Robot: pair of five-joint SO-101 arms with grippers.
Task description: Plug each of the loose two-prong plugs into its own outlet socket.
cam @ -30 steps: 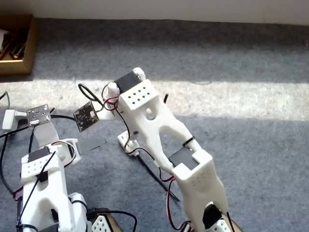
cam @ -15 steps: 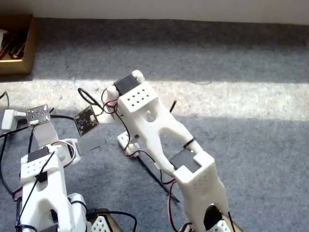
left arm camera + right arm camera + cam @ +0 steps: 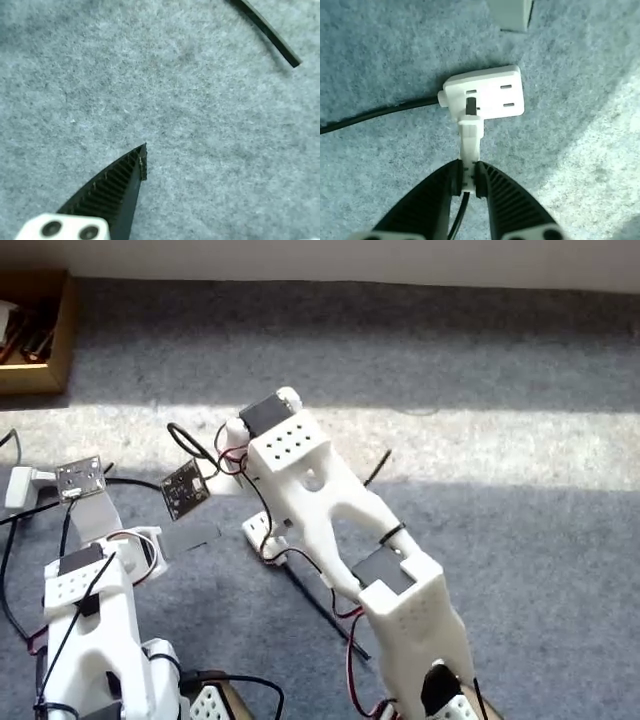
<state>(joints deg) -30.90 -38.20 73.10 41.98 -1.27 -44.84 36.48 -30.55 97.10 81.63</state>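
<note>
A white outlet block (image 3: 487, 95) lies on grey carpet, with its black cord (image 3: 380, 112) running off to one side. My right gripper (image 3: 468, 182) is shut on a white two-prong plug (image 3: 470, 135), whose prong end meets one socket of the block. The plug's thin black cable (image 3: 457, 215) trails back between the fingers. From above, the right arm (image 3: 300, 480) stretches over the outlet block (image 3: 258, 530). My left gripper (image 3: 155, 165) is open, with one black ribbed finger (image 3: 122, 185) over bare carpet, holding nothing. A loose black cable end (image 3: 280, 47) lies farther off.
A wooden box (image 3: 35, 335) sits at the back left corner. A small white adapter (image 3: 18, 485) lies by the left arm (image 3: 85, 590). Another white object (image 3: 510, 15) stands just beyond the outlet block. The outlet's black cord (image 3: 325, 610) crosses the carpet between the arms.
The right arm's wrist has shifted slightly toward the front and right. The thin black cable sticking up beside it has swung to the right. The left arm has not moved.
</note>
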